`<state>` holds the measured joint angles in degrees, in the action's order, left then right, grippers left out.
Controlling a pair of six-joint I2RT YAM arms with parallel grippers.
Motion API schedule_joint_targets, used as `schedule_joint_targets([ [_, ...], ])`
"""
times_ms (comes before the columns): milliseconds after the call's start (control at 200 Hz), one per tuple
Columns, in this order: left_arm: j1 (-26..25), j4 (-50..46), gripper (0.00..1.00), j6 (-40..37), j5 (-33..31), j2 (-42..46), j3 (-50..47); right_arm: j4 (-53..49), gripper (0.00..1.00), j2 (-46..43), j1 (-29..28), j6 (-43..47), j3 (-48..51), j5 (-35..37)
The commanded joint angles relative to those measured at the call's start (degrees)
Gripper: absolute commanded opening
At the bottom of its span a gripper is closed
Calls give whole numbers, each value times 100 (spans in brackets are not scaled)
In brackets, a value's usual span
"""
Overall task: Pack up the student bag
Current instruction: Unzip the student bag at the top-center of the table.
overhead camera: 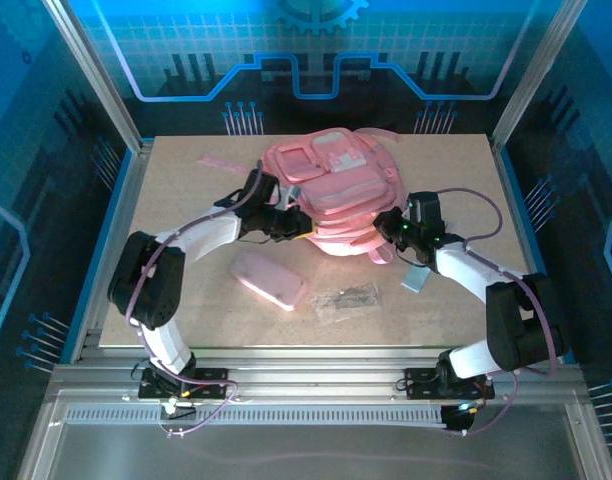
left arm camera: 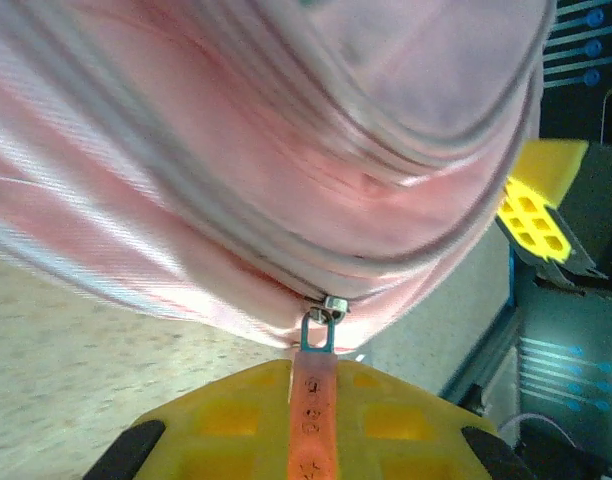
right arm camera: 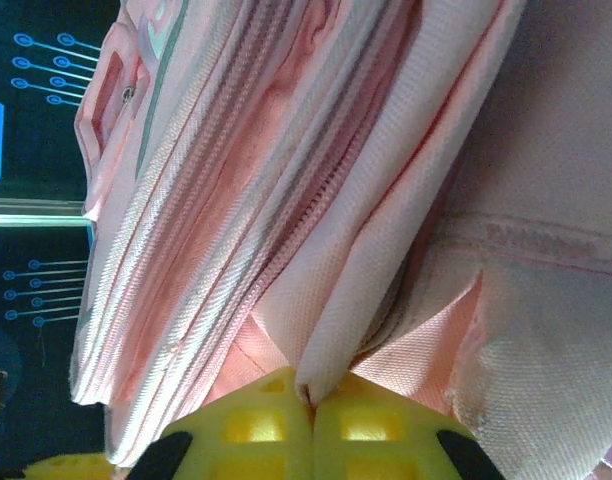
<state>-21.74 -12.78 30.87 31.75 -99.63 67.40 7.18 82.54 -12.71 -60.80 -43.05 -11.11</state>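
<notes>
Wrist views: student bag [left arm camera: 286, 150] lies at 12 o'clock of your pincers. Left pincer [left arm camera: 314, 376] pinches its zipper pull [left arm camera: 313, 400]; right pincer [right arm camera: 308, 392] pinches a fabric fold [right arm camera: 351, 290].

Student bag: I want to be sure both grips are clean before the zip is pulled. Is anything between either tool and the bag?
Nothing visible. The left tool is shut directly on the zip pull, and the right tool pinches a fold of the student bag fabric, with no other object between.
</notes>
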Motion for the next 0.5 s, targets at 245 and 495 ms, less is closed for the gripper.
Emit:
schedule_joint_targets([
  [245,438,51,0,-1177,-2916,160,19,-38,0,-297,48,367,-203,-72],
  [495,893,61,0,-1224,-4691,-720,888,-295,0,-507,16,560,-242,-151],
])
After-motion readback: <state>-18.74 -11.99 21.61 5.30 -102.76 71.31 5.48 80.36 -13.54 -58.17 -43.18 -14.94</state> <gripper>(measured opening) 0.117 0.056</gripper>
